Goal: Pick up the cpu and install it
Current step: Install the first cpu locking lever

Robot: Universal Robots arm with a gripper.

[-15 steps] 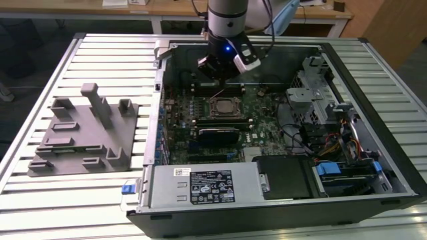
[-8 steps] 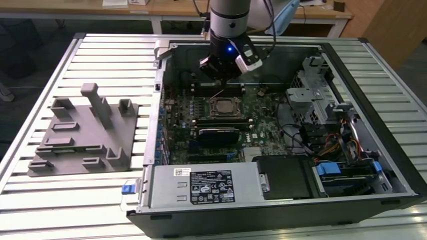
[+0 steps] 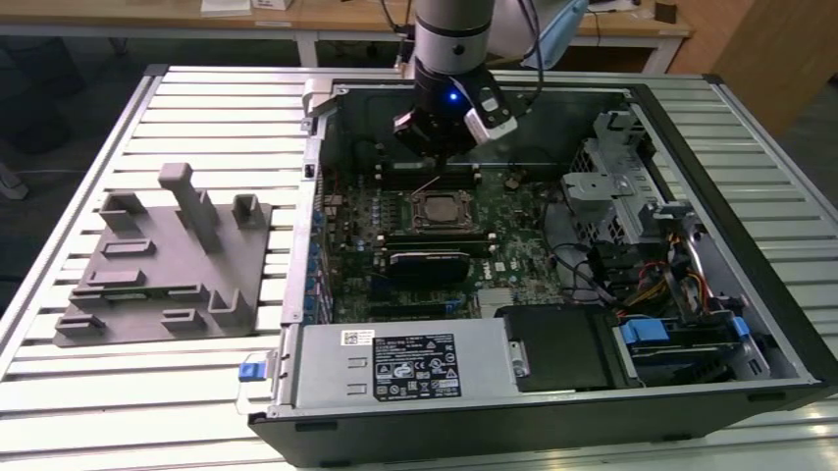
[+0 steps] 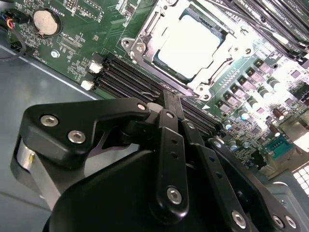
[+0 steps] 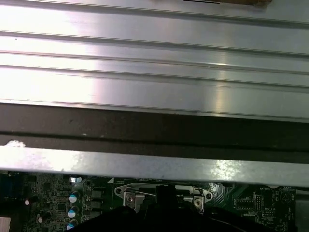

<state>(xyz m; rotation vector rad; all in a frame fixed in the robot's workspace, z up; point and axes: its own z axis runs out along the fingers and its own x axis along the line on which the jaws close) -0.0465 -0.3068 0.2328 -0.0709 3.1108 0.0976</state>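
The cpu (image 3: 437, 209) (image 4: 190, 46) is a silvery square plate lying flat in the motherboard socket, ringed by the socket's metal frame (image 4: 145, 41). My gripper (image 3: 427, 165) hangs inside the open computer case, just behind the socket and a little above the board. In the second wrist view its black fingers (image 4: 170, 104) are pressed together, so the gripper (image 4: 172, 94) is shut with nothing seen between them. The thin socket lever (image 4: 189, 96) ends right beside the fingertips. In the first wrist view the dark gripper (image 5: 164, 192) sits over the socket's bracket (image 5: 128, 197).
A grey plastic tray (image 3: 157, 294) with upright posts stands on the slatted table at the exterior view's left. Memory slots (image 4: 125, 79) lie between gripper and socket. The case wall (image 5: 154, 164), drive cage (image 3: 629, 196), cables and power supply (image 3: 406, 363) crowd the case.
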